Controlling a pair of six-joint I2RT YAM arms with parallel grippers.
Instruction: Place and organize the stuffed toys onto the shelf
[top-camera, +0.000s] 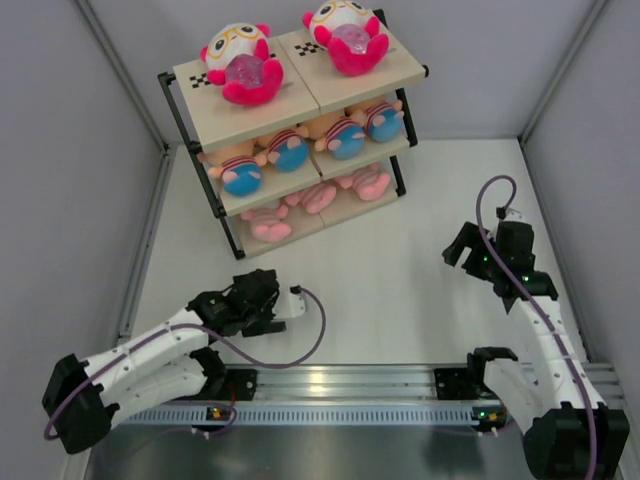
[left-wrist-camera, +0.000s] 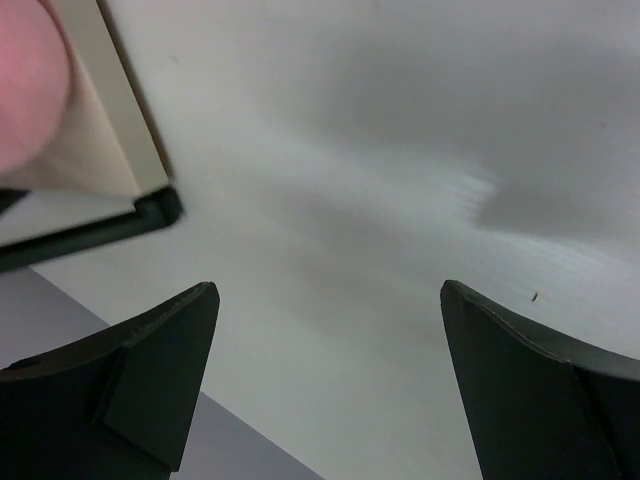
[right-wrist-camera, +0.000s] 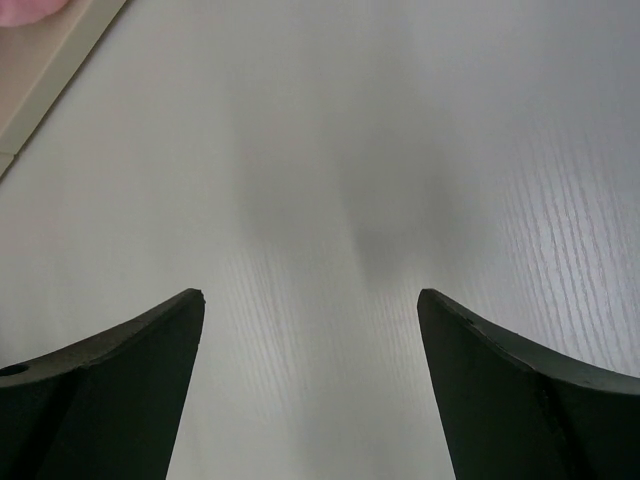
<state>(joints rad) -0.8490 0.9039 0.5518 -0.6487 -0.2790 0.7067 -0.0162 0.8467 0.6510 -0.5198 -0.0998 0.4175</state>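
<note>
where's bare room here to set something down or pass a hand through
The widest bare table lies between the shelf and the open left gripper and right gripper. Another patch sits right of the shelf, toward the wall. Crowded: all three tiers, hot-pink toys on top, peach toys in the middle, pale pink toys below.

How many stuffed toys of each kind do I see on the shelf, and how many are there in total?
Hot-pink toys with yellow glasses, top tier: 2
Peach toys with striped shirts, middle tier: 4
Pale pink toys, bottom tier: 3 visible
Total: 9
</note>
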